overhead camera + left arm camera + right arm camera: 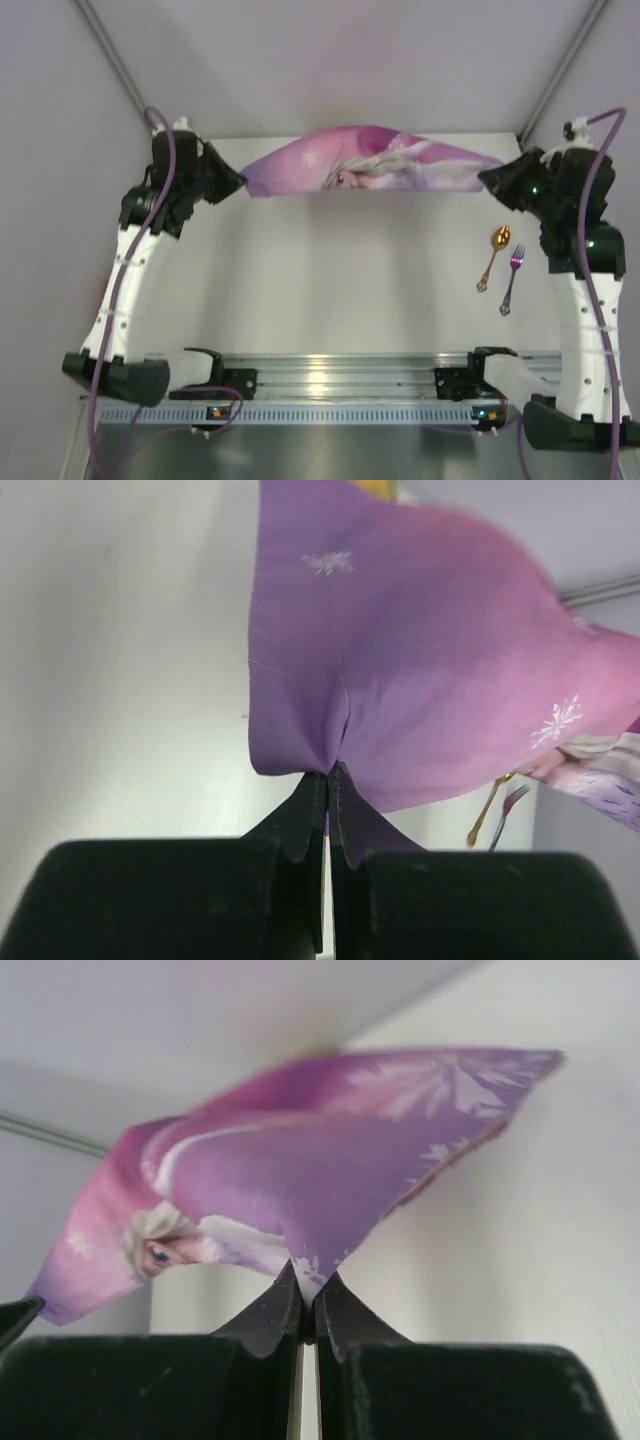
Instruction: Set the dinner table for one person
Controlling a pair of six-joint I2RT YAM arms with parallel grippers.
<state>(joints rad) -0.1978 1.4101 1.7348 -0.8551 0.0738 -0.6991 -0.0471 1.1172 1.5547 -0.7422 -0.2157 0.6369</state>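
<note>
A purple printed cloth placemat (370, 160) hangs stretched between both grippers over the far part of the white dinner table (340, 290). My left gripper (240, 183) is shut on its left corner; in the left wrist view the gripper (328, 772) pinches the purple cloth (400, 650). My right gripper (484, 178) is shut on the right corner, and in the right wrist view it (308, 1295) pinches the placemat (320, 1180). A gold spoon (493, 256) and a purple-tinted fork (512, 278) lie on the table at the right.
Grey walls close in the table at the back and sides. A metal rail (340, 385) with the arm bases runs along the near edge. The spoon (487, 805) and the fork (505, 810) also show under the cloth in the left wrist view.
</note>
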